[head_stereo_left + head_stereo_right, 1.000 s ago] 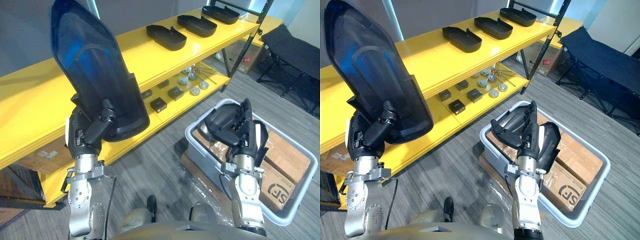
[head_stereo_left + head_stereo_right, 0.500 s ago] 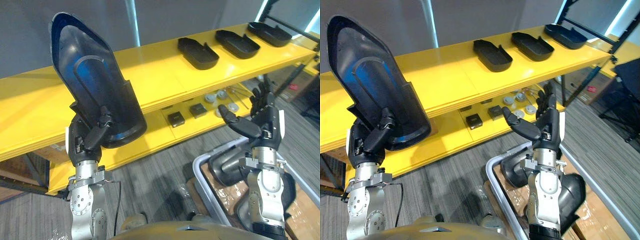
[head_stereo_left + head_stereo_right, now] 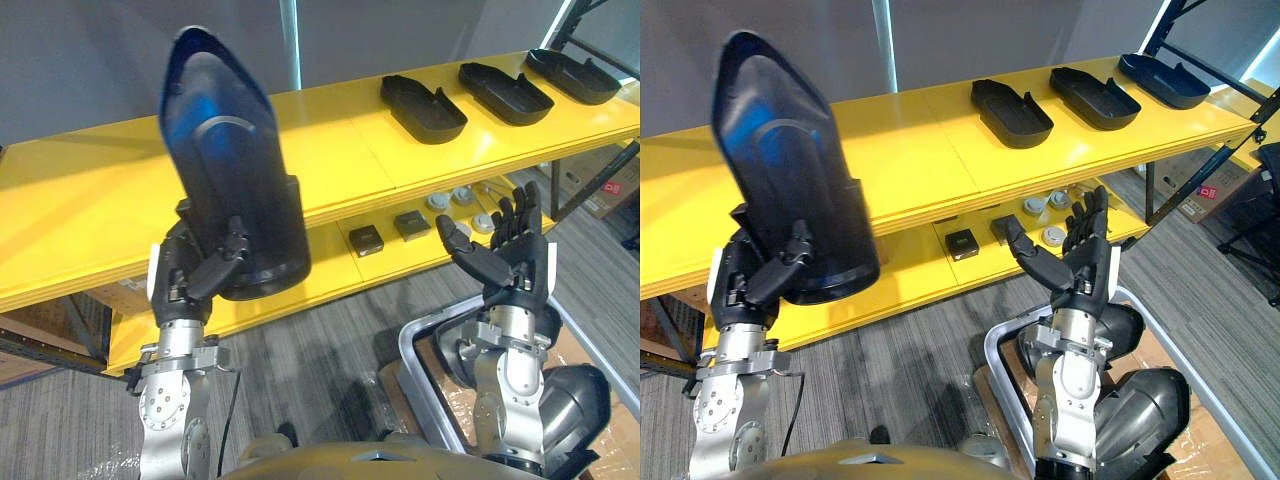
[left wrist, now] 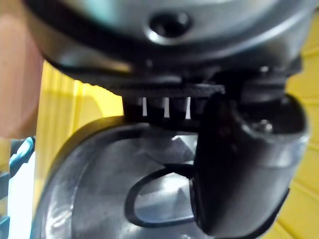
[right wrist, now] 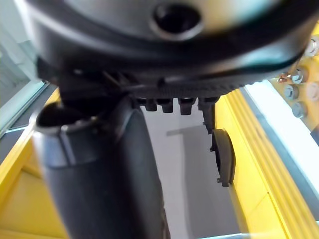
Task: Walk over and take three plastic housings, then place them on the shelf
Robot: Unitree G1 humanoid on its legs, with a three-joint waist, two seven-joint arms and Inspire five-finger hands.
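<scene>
My left hand point(image 3: 195, 285) is shut on a large black plastic housing point(image 3: 232, 175), held upright in front of the yellow shelf point(image 3: 330, 150); in the left wrist view its thumb point(image 4: 239, 169) presses on the housing's inner face. Three black housings lie on the shelf's top board at the right point(image 3: 422, 94) point(image 3: 505, 92) point(image 3: 572, 75). My right hand point(image 3: 508, 255) is open and holds nothing, raised above the grey bin point(image 3: 420, 350). More dark housings point(image 3: 570, 400) lie in that bin.
The lower shelf board carries small black boxes point(image 3: 365, 239) and round metal parts point(image 3: 462, 195). A black frame post point(image 3: 580, 150) stands at the shelf's right end, with cardboard boxes point(image 3: 610, 190) behind it. A grey wall lies behind the shelf.
The camera has swung further toward the shelf. The held housing has moved right and tilted more upright. The right hand stays open, now a little higher.
</scene>
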